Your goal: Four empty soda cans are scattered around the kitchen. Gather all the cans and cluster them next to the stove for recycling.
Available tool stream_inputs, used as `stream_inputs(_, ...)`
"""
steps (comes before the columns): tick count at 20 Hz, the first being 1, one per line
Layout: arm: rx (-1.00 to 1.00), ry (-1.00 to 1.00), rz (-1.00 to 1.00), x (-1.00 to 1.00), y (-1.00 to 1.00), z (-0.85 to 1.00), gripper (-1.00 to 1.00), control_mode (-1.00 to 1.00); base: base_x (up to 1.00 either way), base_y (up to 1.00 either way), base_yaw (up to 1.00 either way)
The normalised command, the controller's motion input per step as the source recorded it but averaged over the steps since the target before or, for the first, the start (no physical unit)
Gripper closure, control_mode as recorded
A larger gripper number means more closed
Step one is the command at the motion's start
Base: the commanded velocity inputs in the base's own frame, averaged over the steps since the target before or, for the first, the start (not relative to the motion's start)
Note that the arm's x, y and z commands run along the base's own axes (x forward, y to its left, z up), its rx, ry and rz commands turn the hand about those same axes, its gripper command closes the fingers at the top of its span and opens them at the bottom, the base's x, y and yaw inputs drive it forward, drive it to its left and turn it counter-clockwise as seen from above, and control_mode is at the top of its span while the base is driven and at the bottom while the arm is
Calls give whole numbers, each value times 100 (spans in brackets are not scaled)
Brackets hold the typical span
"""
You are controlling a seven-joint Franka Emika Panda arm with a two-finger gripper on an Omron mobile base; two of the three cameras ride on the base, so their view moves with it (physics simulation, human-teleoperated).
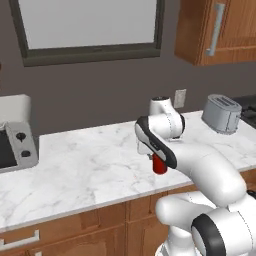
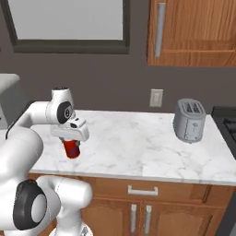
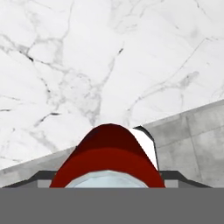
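1. A red soda can (image 2: 71, 148) hangs upright under the robot's gripper (image 2: 71, 144), above the near edge of the white marble counter (image 2: 138, 138); the hand comes at it from above, presumably so the can stays level while it is moved.
2. The fingers are clenched on the can's sides near its silvery top; the hand view looks straight down over that top, with counter and grey floor below.
3. The can appears clear of the marble, not resting on it; I judge it is being carried rather than set down.
4. The stove (image 2: 228, 120) shows as a black corner at the right end of the counter, well apart from the can; the steel toaster (image 2: 189, 120) stands between them; so the can must be taken past the toaster.
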Motion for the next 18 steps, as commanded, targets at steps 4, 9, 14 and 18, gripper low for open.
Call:
stream_inputs(4,0,0,0,0,0,0,100,100,0,-100,0)
stream_inputs(9,0,0,0,0,0,0,100,100,-2,-98,3)
stream_inputs(14,0,0,0,0,0,0,100,100,-7,-99,4)
stream_inputs(18,0,0,0,0,0,0,100,100,-3,-99,5)
